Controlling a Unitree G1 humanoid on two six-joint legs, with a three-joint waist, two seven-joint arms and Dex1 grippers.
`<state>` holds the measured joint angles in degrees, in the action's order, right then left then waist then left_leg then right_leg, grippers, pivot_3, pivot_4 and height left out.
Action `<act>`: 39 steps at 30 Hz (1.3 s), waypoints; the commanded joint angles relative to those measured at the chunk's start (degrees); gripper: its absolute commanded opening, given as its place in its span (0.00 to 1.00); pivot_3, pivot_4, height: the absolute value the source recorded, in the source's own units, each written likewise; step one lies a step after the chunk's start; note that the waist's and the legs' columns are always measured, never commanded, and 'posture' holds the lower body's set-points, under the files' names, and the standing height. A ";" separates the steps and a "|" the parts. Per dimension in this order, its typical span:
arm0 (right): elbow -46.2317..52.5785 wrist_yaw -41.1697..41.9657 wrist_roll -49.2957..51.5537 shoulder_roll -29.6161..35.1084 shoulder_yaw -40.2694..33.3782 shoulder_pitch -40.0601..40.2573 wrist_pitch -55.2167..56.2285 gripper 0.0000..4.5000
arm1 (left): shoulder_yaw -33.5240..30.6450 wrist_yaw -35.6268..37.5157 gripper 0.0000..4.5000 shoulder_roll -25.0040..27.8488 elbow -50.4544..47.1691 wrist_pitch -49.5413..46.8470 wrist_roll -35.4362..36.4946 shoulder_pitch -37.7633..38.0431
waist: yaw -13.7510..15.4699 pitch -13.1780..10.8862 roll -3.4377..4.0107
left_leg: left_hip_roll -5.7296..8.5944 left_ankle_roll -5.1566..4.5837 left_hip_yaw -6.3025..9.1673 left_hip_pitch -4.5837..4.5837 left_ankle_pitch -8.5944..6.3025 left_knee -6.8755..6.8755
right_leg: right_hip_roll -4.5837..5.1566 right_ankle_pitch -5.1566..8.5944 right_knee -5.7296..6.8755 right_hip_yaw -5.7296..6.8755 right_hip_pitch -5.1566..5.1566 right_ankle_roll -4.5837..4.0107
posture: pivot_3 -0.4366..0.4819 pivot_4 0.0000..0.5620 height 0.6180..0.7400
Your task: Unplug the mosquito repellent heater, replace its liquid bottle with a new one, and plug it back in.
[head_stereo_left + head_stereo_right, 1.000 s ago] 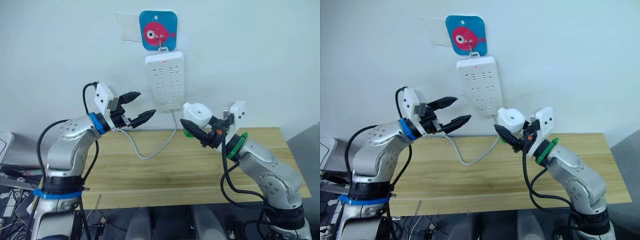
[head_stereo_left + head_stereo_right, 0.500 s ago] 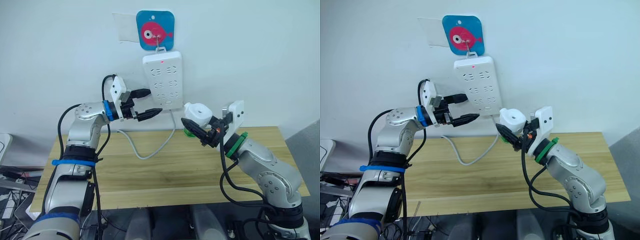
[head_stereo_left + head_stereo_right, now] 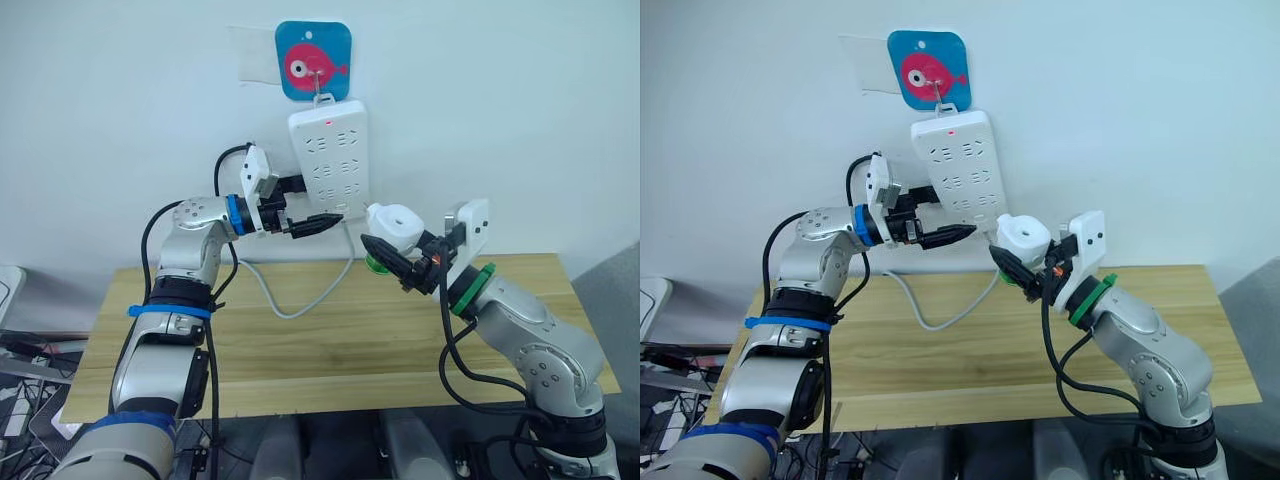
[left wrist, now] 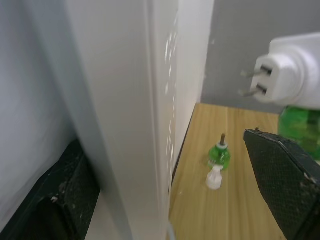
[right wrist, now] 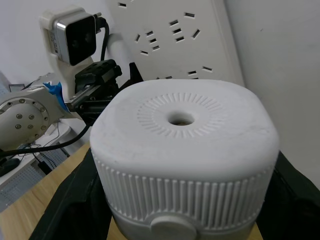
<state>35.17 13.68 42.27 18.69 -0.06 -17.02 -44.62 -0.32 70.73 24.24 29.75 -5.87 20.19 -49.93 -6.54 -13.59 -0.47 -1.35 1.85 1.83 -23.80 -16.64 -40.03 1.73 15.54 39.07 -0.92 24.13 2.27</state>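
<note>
left fingers (image 3: 305,205) astride power strip (image 3: 330,160), right fingers (image 3: 392,262) around heater (image 3: 395,227)

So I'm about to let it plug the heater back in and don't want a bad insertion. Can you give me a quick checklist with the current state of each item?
1. Heater held in right gripper: ok.
2. Green bottle fitted under the heater: ok.
3. Old bottle and loose cap out of the way on the table: ok.
4. Left gripper bracing the power strip: not yet, fingers open either side of its edge.
5. Prongs lined up with a socket: not ok, heater sits apart from the strip.
6. Strip powered: red light on, ok.
</note>
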 commanded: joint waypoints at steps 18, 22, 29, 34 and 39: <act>1.81 2.61 -0.62 0.62 0.35 -0.81 2.10 0.69 | -3.30 -4.68 0.31 2.01 -13.32 -13.82 6.08 4.61 | -1.60 0.04 0.02 | -0.12 0.01 0.33 0.04 0.01 0.06 | -0.07 0.00 0.01 -0.03 0.01 0.00 | 0.25 0.33 1.00; 2.56 2.09 -0.66 0.33 1.28 -2.09 1.17 0.69 | -3.69 -5.27 0.31 1.59 -13.67 -16.30 7.24 4.39 | -1.60 0.04 0.02 | -0.12 0.02 0.34 0.04 0.01 0.06 | -0.07 0.00 0.02 -0.03 0.02 0.00 | 0.25 0.35 1.00; 1.78 -0.07 -1.39 -1.75 3.19 -4.52 0.42 0.69 | -3.46 -5.42 0.31 1.99 -13.89 -16.45 7.03 4.72 | -1.61 0.04 0.02 | -0.12 0.02 0.35 0.04 0.01 0.06 | -0.07 0.00 0.02 -0.02 0.02 0.00 | 0.24 0.36 1.00; 2.06 -0.78 -1.03 -2.21 3.08 -5.10 -0.41 0.69 | -3.44 -5.76 0.64 2.41 -13.96 -16.05 6.48 4.86 | -1.60 0.04 0.03 | -0.13 0.02 0.35 0.04 0.01 0.05 | -0.05 0.00 0.02 -0.03 0.01 0.00 | 0.25 0.36 1.00; 2.06 -0.64 -0.91 -2.12 2.95 -4.88 -0.61 0.69 | -3.69 -5.71 0.64 2.87 -14.57 -16.56 6.86 5.31 | -1.61 0.04 0.03 | -0.13 0.02 0.36 0.04 0.01 0.05 | -0.06 0.00 0.02 -0.03 0.02 0.00 | 0.25 0.36 1.00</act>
<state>35.12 12.87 40.84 16.78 3.54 -21.43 -45.59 -3.18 64.82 26.25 17.61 -22.93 26.42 -44.83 -8.15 -13.56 -0.45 -1.47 1.87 2.18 -23.76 -16.63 -39.97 1.67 15.54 39.09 -0.95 24.15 2.27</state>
